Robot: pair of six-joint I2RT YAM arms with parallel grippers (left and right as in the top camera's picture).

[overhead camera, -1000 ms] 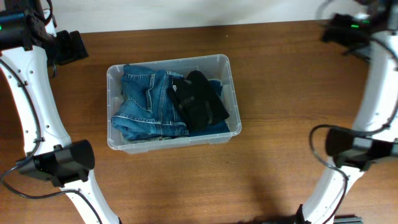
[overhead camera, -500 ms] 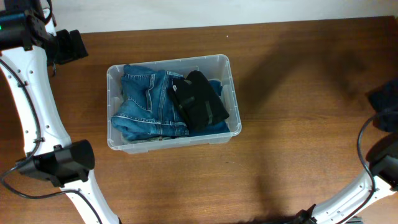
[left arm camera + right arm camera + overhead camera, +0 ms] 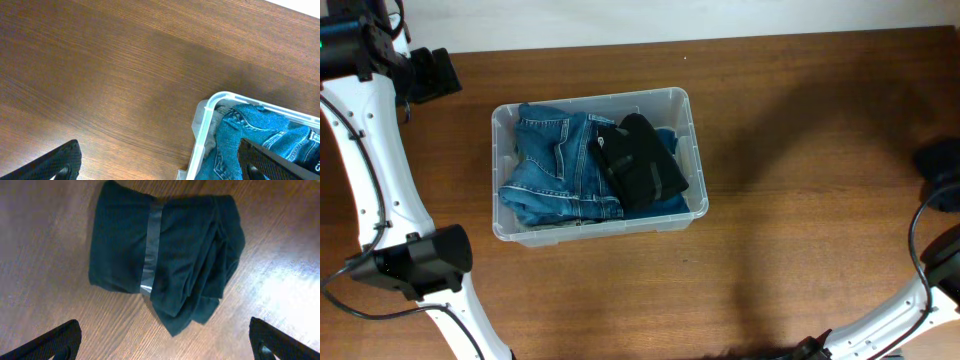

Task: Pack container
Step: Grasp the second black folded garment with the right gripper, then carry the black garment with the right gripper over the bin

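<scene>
The clear plastic container (image 3: 693,130) stands left of the table's middle. It holds folded blue jeans (image 3: 555,165) and a black garment (image 3: 640,160). Its corner (image 3: 204,125) and the jeans (image 3: 260,130) also show in the left wrist view. My left gripper (image 3: 165,170) is open and empty, above the table by the container's back left corner. My right gripper (image 3: 167,347) is open and empty, just above a folded dark teal garment with a grey stripe (image 3: 165,260) that lies on the table. In the overhead view my right arm (image 3: 940,165) sits at the far right edge.
The brown wooden table (image 3: 800,230) runs to a white wall at the back. My white left arm (image 3: 380,180) curves along the left side, its base at the front left.
My right arm has swung from the back right corner down to the table's right edge, mostly leaving the overhead view. The left arm and the container have not moved.
</scene>
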